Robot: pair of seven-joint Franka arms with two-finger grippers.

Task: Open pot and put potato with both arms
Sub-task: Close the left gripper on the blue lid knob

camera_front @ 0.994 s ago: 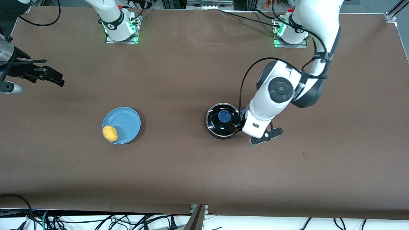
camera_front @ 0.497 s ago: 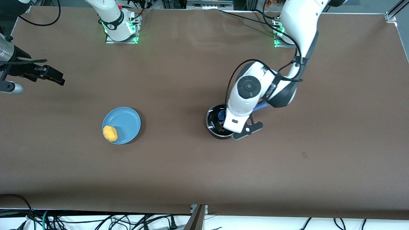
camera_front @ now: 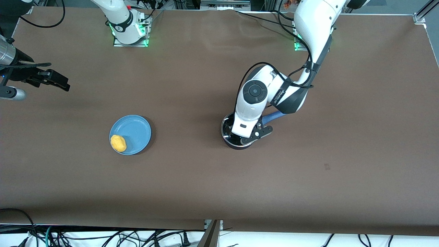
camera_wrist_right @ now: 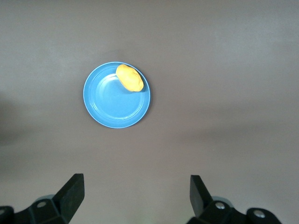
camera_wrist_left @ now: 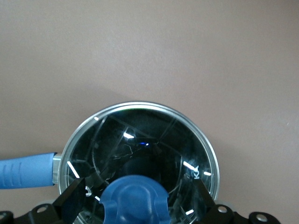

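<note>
Brown table [camera_front: 192, 178] carries the pot [camera_front: 227, 132], lid [camera_wrist_left: 140, 144] on. Left gripper [camera_wrist_left: 138, 198] hangs over it, fingers wide beside the blue knob [camera_wrist_left: 135, 200], probably not touching; next, closing. Potato [camera_front: 118, 143] lies on the blue plate [camera_front: 135, 128]; right gripper [camera_wrist_right: 135, 191] waits open.

Pot top: the left tool [camera_wrist_left: 135, 205] sits low over the glass lid [camera_front: 227, 127], its fingers [camera_wrist_left: 70, 205] spread either side of the blue knob [camera_wrist_left: 135, 200]; the left arm covers most of the pot [camera_front: 228, 139] in the front view.
Potato: the potato [camera_front: 118, 143] lies uncovered at the rim of the blue plate [camera_front: 133, 128], open from above.
Right tool [camera_front: 51, 80]: hangs with fingers apart above bare desk [camera_front: 192, 178] at the right arm's end, well apart from the plate.
Between plate and pot: bare desk.
</note>
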